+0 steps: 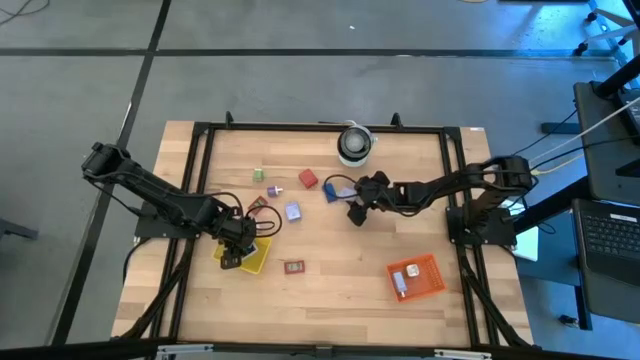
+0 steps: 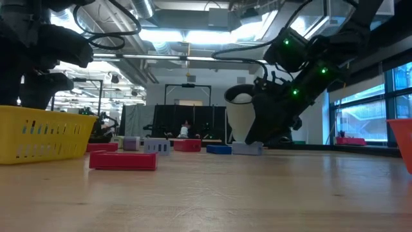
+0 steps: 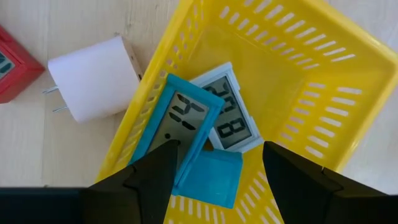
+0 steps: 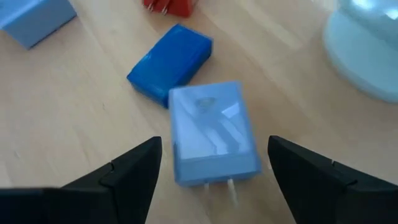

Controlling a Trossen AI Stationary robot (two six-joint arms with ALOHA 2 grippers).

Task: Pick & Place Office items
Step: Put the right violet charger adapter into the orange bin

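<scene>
My left gripper (image 3: 214, 171) (image 1: 236, 246) is open and points down into the yellow tray (image 3: 323, 81) (image 1: 256, 258). A teal display piece (image 3: 180, 121) leans tilted on the tray's wall, over a white-framed display piece (image 3: 231, 118) on the tray floor. My right gripper (image 4: 214, 180) (image 1: 357, 207) is open and low. Its fingers stand on either side of a light blue plug block (image 4: 214, 134) (image 2: 248, 148) that lies flat on the table. A dark blue block (image 4: 171, 62) lies just beyond the plug block. My left gripper has one finger (image 3: 155, 177) in front of the lower edge of the teal display piece (image 3: 186, 162), coming from above. Whether the finger touches that edge I cannot tell.
A white plug block (image 3: 93, 78) and a red piece (image 3: 15, 65) lie beside the yellow tray. Red (image 1: 307, 179), lavender (image 1: 292, 211), pink (image 1: 272, 189) and green (image 1: 258, 175) pieces dot the table's middle, and a flat red piece (image 1: 293, 267) lies nearer. The white lamp-like thing stands far. The orange tray (image 1: 428, 276) sits near right.
</scene>
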